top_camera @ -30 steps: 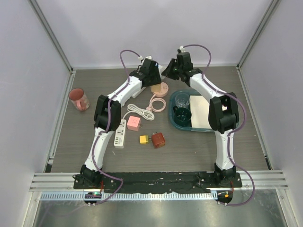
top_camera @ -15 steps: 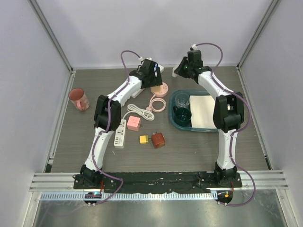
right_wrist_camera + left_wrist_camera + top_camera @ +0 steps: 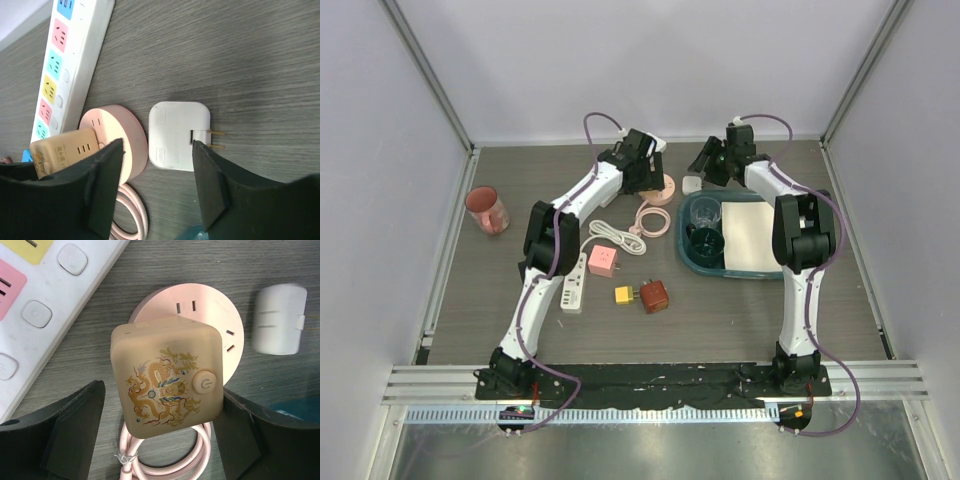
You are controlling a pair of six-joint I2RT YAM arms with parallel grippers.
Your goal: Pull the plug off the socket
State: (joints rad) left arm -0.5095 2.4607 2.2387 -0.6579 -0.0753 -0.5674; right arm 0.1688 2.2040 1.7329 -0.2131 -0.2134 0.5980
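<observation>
White plug (image 3: 179, 135) came free, lay just rt of pink socket (image 3: 131, 134); my right gripper (image 3: 157, 150) & left gripper (image 3: 160, 395) gaped apart, both empty.

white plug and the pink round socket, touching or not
Apart. The left wrist view shows a strip of bare table between the white plug and the pink round socket.
</observation>
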